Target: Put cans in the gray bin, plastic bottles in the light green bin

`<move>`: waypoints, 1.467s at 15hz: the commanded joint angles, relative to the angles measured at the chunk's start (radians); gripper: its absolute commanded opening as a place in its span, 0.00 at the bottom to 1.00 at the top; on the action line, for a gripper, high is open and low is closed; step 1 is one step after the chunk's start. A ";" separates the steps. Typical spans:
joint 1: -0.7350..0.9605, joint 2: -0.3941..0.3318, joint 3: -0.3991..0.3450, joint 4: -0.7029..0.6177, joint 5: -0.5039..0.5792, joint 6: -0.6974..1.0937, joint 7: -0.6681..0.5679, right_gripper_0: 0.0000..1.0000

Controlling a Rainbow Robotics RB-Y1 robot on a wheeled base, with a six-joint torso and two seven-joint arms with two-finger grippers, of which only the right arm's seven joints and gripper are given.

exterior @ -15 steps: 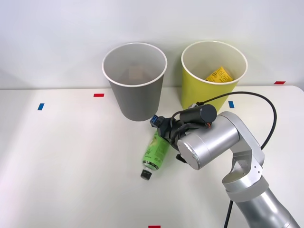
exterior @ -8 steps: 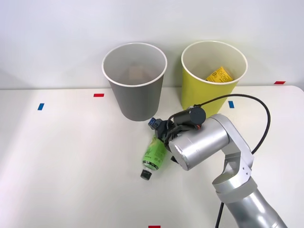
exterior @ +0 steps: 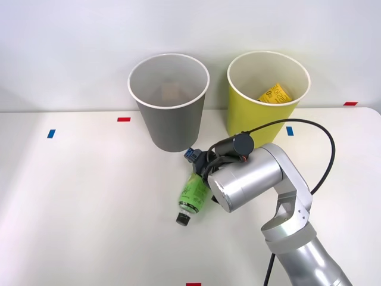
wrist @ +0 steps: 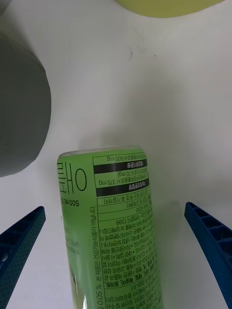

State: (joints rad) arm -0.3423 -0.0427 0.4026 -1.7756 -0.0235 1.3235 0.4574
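While the bottle point(exterior: 194, 195) lies on its side on the white table point(exterior: 83, 190), cap toward the near edge, the right gripper point(exterior: 196, 159) sits over its far end, near the base of the gray bin point(exterior: 169, 101). The green bin point(exterior: 268, 98), right of it, holds a yellow packet point(exterior: 274, 94).

From the wrist, both blue fingers point(wrist: 21, 241) stand wide apart, the bottle point(wrist: 113, 227) between them, untouched; the gray bin point(wrist: 21, 116) is close by.
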 commanded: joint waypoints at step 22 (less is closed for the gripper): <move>0.000 0.058 0.012 -0.094 0.131 0.137 0.566 0.00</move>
State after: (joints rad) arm -0.3421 0.0153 0.4193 -1.8418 0.1014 1.4813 0.9431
